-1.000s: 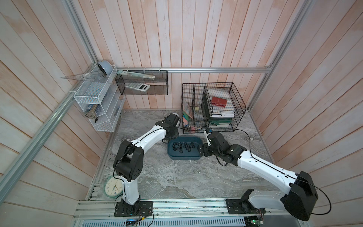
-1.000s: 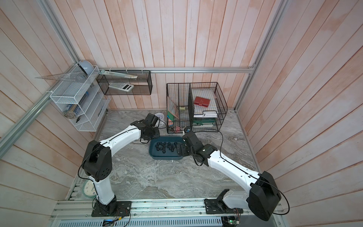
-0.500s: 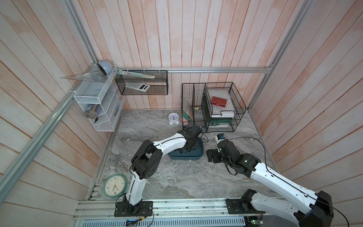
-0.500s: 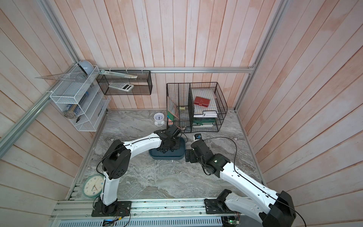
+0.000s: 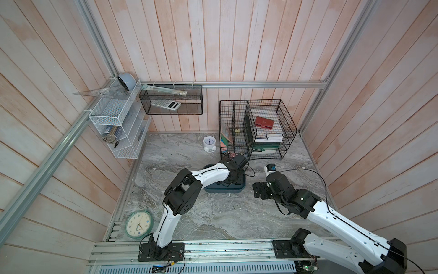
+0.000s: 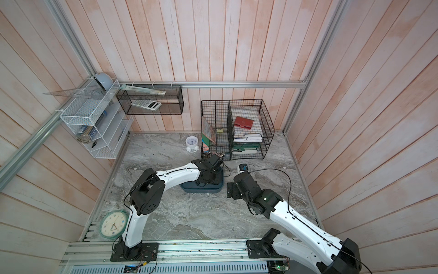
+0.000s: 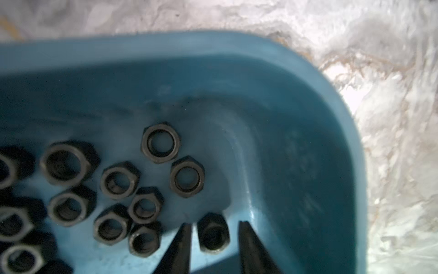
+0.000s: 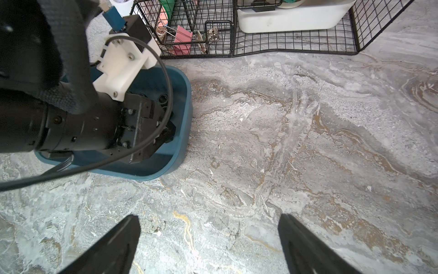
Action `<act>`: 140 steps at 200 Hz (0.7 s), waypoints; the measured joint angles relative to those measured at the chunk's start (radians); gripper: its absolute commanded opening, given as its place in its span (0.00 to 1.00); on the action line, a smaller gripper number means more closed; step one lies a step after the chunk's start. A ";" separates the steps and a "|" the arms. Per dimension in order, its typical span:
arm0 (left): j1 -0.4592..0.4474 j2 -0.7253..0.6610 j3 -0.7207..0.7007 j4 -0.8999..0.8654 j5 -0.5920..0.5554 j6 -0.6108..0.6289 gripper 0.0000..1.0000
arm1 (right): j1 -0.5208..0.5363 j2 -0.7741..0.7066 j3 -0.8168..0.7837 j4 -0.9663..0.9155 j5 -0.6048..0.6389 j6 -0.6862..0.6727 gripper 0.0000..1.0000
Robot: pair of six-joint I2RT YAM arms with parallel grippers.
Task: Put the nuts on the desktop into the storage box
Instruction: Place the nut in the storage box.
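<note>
While both white-and-black arms reach across the desktop [image 5: 213, 218], a grey marble-patterned slab with whitish veins, a top view shows the storage box [image 5: 222, 190]. It is a shallow teal plastic tub with rounded corners, sitting near the middle of the slab in front of the black wire baskets [image 5: 260, 132]. The left gripper [image 5: 231, 182] dips into the tub, and its arm hides most of the inside. The right gripper [image 5: 258, 189] hangs just beside the tub's right end, over bare stone.

From the left wrist, the tub's smooth blue floor and curved wall fill the picture. About a dozen nuts [image 7: 118, 180], dull black hexagons with round centre holes, lie in a loose cluster on that floor. The left gripper's tapered black fingers [image 7: 182, 246] stand parted around one nut, slightly blurred. Blue shows on either side of it, so nothing is pinched.

From the right wrist, two pointed black fingers [image 8: 113, 244] spread wide and hold nothing, above grey stone streaked with ochre. The tub sits off to one side with the left gripper's black metal body inside it. Beyond, a wire basket holds pink binder clips [image 8: 182, 35] and a white tray [image 8: 291, 16].
</note>
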 measured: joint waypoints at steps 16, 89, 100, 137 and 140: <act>0.000 -0.001 0.003 -0.005 -0.003 0.012 0.64 | 0.000 0.000 0.000 0.000 0.000 0.000 0.98; 0.029 -0.166 0.006 -0.060 -0.056 0.030 1.00 | -0.001 0.032 0.000 0.019 0.035 -0.013 0.98; 0.045 -0.220 0.002 -0.061 -0.073 0.039 1.00 | -0.009 0.039 0.000 0.028 0.045 -0.019 0.98; 0.145 -0.452 -0.129 -0.007 -0.132 0.054 1.00 | -0.076 0.047 -0.002 0.096 0.095 -0.051 0.98; 0.154 -0.467 -0.144 -0.002 -0.135 0.055 1.00 | -0.081 0.047 -0.004 0.109 0.104 -0.058 0.98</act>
